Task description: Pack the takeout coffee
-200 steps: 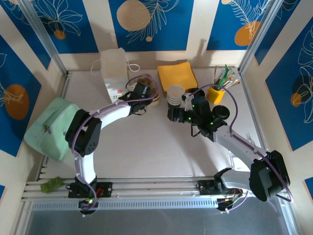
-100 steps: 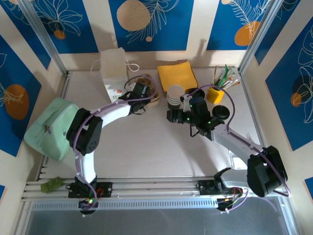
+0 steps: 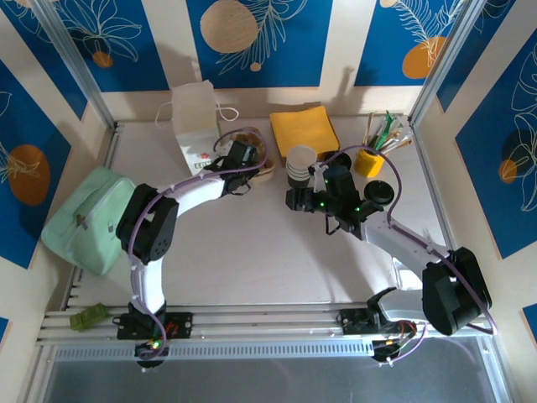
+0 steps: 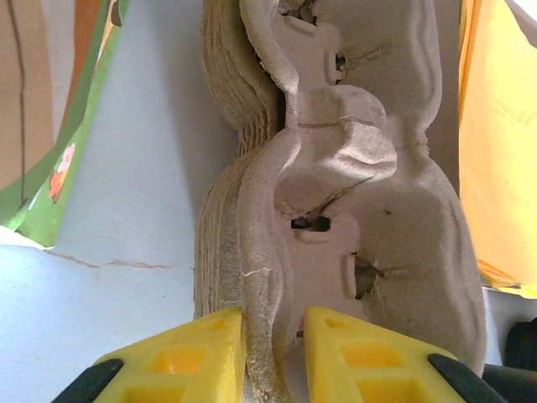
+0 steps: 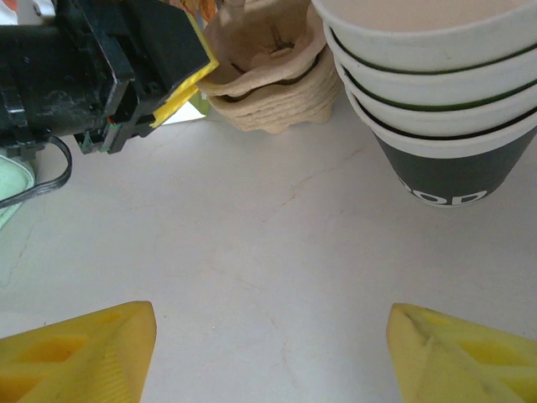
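Left end effector (image 4: 273, 323) is closing around the near rim of the top cup carrier (image 4: 369, 210). Through its wrist camera I see a yellow finger on each side of the pulp edge, with the rest of the nested stack underneath. On the other side, the right end effector (image 5: 271, 309) is spread wide with nothing between its fingers, well above the bare bench (image 5: 252, 252) and pointed toward the paper cups (image 5: 436, 109). Those cups — white rims, dark green sides, nested in a stack with the topmost one open — stand upright on the bench near the carriers, just ahead of the right end effector and apart from it. From above I see a black lid (image 3: 379, 191) lying flat near the yellow cup (image 3: 367, 161) of sticks — well apart from the white paper bag (image 3: 197, 117) standing beyond the carriers.
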`<move>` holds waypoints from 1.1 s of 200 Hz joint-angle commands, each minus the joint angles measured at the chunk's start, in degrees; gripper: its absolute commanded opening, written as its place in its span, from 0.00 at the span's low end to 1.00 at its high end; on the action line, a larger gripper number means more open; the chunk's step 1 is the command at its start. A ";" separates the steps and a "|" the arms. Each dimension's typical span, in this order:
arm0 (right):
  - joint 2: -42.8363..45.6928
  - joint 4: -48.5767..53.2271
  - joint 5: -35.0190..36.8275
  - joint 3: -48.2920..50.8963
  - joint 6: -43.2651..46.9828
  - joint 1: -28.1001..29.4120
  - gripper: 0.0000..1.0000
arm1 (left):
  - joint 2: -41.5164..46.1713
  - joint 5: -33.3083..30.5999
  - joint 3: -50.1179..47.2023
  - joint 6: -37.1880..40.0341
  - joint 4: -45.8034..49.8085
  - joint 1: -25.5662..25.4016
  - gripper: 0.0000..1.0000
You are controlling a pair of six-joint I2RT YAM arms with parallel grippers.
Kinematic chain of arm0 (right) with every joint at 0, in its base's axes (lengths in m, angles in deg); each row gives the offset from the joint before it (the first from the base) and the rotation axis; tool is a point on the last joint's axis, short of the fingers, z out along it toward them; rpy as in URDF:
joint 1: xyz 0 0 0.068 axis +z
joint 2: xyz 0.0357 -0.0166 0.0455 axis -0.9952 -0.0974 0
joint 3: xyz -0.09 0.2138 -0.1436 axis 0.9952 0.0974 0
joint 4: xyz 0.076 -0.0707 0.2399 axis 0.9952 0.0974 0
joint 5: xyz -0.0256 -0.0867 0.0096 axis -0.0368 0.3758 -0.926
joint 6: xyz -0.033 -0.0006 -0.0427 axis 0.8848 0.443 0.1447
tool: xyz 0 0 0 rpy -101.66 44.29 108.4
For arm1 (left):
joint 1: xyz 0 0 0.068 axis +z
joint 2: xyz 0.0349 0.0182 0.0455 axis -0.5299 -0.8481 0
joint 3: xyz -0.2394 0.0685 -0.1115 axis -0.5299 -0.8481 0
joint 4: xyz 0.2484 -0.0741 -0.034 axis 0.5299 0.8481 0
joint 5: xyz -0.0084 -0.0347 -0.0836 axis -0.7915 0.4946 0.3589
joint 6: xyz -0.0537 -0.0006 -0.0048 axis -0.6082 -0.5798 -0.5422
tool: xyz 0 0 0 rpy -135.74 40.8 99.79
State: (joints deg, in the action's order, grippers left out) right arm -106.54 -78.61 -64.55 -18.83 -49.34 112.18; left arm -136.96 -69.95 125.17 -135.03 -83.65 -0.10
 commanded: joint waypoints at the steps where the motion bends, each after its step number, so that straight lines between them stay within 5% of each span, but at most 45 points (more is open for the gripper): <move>1: -0.23 0.53 0.71 -1.98 0.87 0.36 0.74 | 0.27 0.22 0.12 -0.55 -1.56 0.46 0.24; 155: -0.19 -0.13 1.91 -1.45 0.76 0.44 0.73 | 7.39 2.22 -4.76 1.12 -10.61 0.77 0.00; 220: 0.65 -0.45 3.57 -1.54 1.81 2.18 0.73 | 14.88 8.11 -0.70 12.39 0.48 0.83 0.00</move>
State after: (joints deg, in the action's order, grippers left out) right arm -106.68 -78.33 -61.80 -18.94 -48.88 113.67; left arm -126.56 -65.76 121.45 -129.30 -88.90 0.14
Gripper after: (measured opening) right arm 0.728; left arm 0.053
